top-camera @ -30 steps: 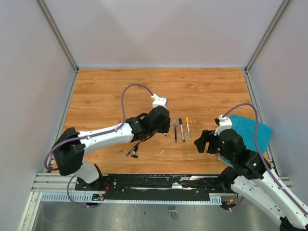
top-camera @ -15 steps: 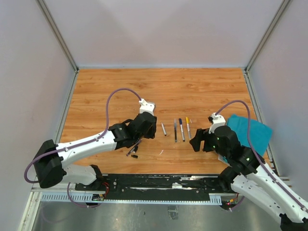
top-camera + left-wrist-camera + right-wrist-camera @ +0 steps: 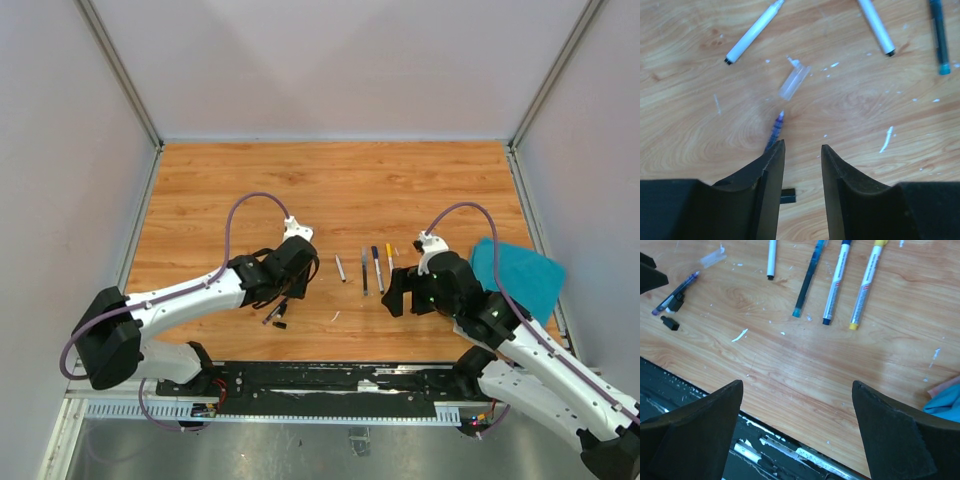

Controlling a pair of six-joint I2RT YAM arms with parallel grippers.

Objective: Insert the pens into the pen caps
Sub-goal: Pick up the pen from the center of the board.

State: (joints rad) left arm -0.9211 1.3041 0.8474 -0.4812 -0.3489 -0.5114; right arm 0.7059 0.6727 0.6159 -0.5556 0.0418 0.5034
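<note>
Four pens lie in a row on the wooden table: a short white pen (image 3: 340,268) (image 3: 771,257), a teal pen (image 3: 364,271) (image 3: 809,280), a white pen with a blue tip (image 3: 377,268) (image 3: 836,282) and a yellow pen (image 3: 390,262) (image 3: 866,285). The left wrist view shows another white pen (image 3: 752,32). A purple pen (image 3: 774,131) (image 3: 677,290) lies partly under my left gripper (image 3: 802,145) (image 3: 285,290), whose jaws stand apart and hold nothing. A clear cap (image 3: 794,82) lies just ahead of it and a black pen cap (image 3: 787,195) (image 3: 670,322) below it. My right gripper (image 3: 797,385) (image 3: 398,290) is wide open near the row.
A teal cloth (image 3: 520,275) (image 3: 945,400) lies at the right. A small white scrap (image 3: 740,335) rests on the wood near the front. The black rail (image 3: 330,385) runs along the table's near edge. Grey walls enclose the other sides.
My left arm has drawn back left and nearer, uncovering the short white pen at the left of the row. My right gripper has moved left toward the pens and opened wider.
</note>
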